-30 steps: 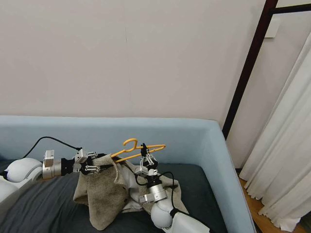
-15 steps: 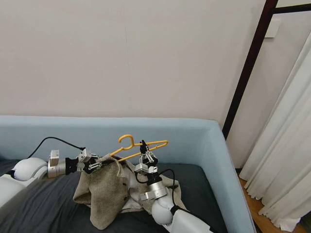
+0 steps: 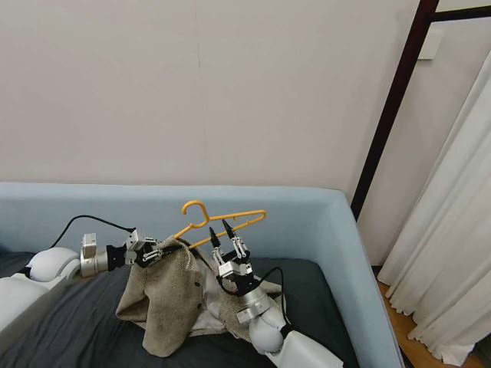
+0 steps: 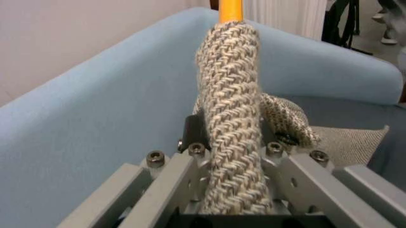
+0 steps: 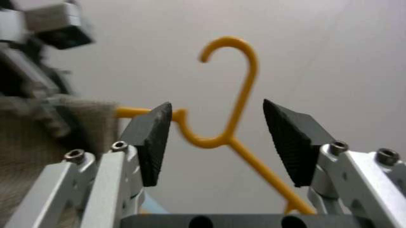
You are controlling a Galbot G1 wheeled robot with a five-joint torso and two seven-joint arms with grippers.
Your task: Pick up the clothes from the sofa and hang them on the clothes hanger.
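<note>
An orange hanger (image 3: pixel 225 220) hangs in the air above the sofa. A beige knit garment (image 3: pixel 165 295) is draped over one of its arms and trails down onto the dark seat. My left gripper (image 3: pixel 161 249) is shut on the fabric-covered end of that arm. The left wrist view shows its fingers (image 4: pixel 166 170) pinching the knit garment (image 4: pixel 231 95) with the orange hanger (image 4: pixel 230 8) running beyond. My right gripper (image 3: pixel 225 236) stands open just under the hanger's middle. In the right wrist view the hanger's hook (image 5: pixel 233 80) stands beyond the spread pads (image 5: pixel 157 135), untouched.
The light blue sofa back (image 3: pixel 307 211) runs behind the hanger, and the dark seat cushion (image 3: pixel 69 326) lies below. A black rack post (image 3: pixel 390 111) stands at the right beside white curtains (image 3: pixel 453 253). A plain wall fills the background.
My right gripper has let go of the hanger, opened and risen slightly. The left gripper has moved sideways, and the hanger sits a little higher.
</note>
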